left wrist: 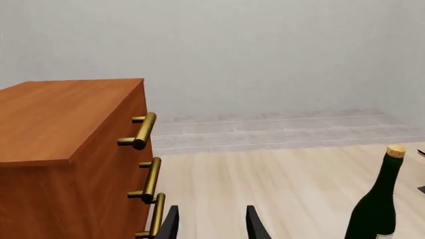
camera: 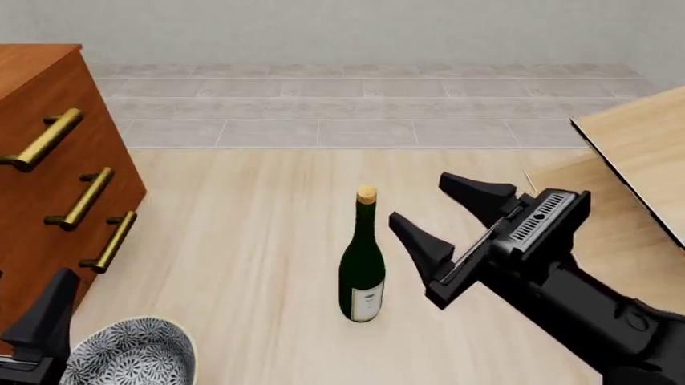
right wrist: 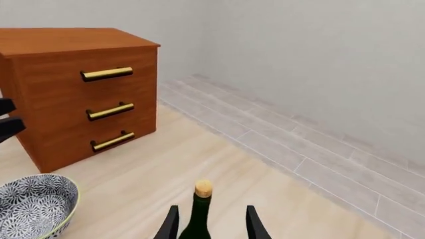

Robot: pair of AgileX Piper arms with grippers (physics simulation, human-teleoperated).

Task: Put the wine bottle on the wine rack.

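Note:
The wine bottle [camera: 362,273] stands upright on the pale wood table, dark green with a gold cap and a white label. My right gripper [camera: 419,200] hangs open just to its right, fingers pointing toward the bottle without touching it. In the right wrist view the wine bottle [right wrist: 199,221] shows straight ahead between the open fingers of the right gripper [right wrist: 212,211]. My left gripper [left wrist: 212,211] is open and empty, low at the front left by the cabinet, with the wine bottle [left wrist: 375,209] off to one side. Slanted pale panels of the wine rack [camera: 642,144] show at the right edge.
A reddish-brown drawer cabinet [camera: 43,160] with brass handles stands at the left. A blue-patterned bowl [camera: 128,357] sits at the front left beside the left gripper's finger [camera: 48,317]. Grey floor tiles lie beyond the table's far edge.

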